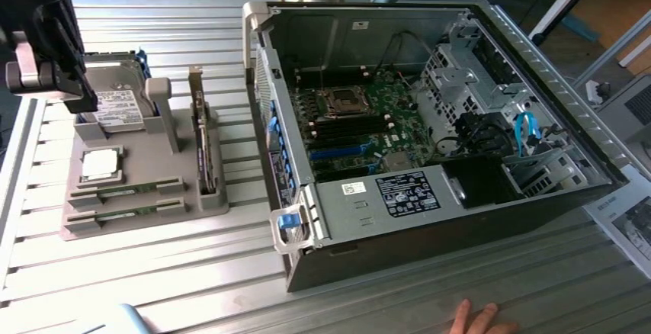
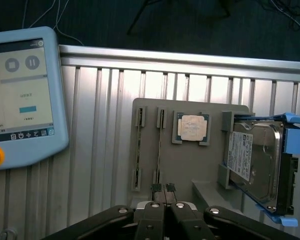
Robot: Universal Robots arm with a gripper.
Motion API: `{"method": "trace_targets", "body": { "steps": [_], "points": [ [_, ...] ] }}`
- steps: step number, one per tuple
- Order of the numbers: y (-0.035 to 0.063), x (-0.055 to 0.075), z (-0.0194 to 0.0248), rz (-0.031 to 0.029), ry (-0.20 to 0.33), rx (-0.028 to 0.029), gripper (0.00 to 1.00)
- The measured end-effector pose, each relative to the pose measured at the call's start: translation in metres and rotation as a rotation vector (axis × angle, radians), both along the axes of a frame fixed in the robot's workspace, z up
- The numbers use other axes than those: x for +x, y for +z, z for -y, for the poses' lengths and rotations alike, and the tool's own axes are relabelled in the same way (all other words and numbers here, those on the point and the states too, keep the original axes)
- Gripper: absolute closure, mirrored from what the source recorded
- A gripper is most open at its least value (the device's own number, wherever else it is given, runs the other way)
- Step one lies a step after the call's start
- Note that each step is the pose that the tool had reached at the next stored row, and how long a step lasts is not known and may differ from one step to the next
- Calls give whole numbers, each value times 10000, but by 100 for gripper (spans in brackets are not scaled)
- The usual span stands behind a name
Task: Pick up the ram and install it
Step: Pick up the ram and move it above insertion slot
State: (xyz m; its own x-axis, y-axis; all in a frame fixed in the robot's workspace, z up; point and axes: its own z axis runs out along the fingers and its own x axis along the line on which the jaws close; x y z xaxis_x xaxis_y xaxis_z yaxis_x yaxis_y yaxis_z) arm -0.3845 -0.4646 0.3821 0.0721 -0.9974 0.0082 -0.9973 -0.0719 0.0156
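While the gripper [image 2: 163,189] hangs clenched and empty above the grey tray [image 2: 200,170], its two fingertips [image 2: 156,188] pressed together, the ram [image 2: 160,145] lies beneath and just ahead of them in its slot, untouched, with a second stick [image 2: 138,150] parallel to it on the side farther from the processor [image 2: 192,127]. Beyond the processor from the gripper, the hard drive [image 2: 255,160] sits on the same tray, and a touch-screen pendant [image 2: 19,95] rests on the ribbed table [image 2: 99,125] well off the tray's other side. Well apart from the gripper stands the open computer case [image 1: 428,120], with a person's hand [image 1: 478,320] on the table near it.
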Motion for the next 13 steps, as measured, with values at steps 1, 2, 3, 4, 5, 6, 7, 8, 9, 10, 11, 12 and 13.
{"method": "trace_targets", "body": {
  "steps": [1,2,3,4,5,6,7,8,9,10,11,12,13],
  "points": [
    [-5,0,6,0,-26,0,89],
    [-10,0,13,-1,-63,0,89],
    [-16,0,18,0,-101,0,89],
    [-20,0,24,0,-137,0,89],
    [-24,0,28,-1,-166,0,89],
    [-28,0,33,0,-205,0,89],
    [-30,0,38,-1,-229,0,89],
    [-34,0,41,0,-260,0,89],
    [-35,0,42,-2,-268,-1,89],
    [-37,0,44,-1,-274,0,89],
    [-37,0,44,-2,-274,-1,89],
    [-38,0,44,-2,-275,-1,89],
    [-38,0,44,-2,-275,-1,89]
  ]
}}
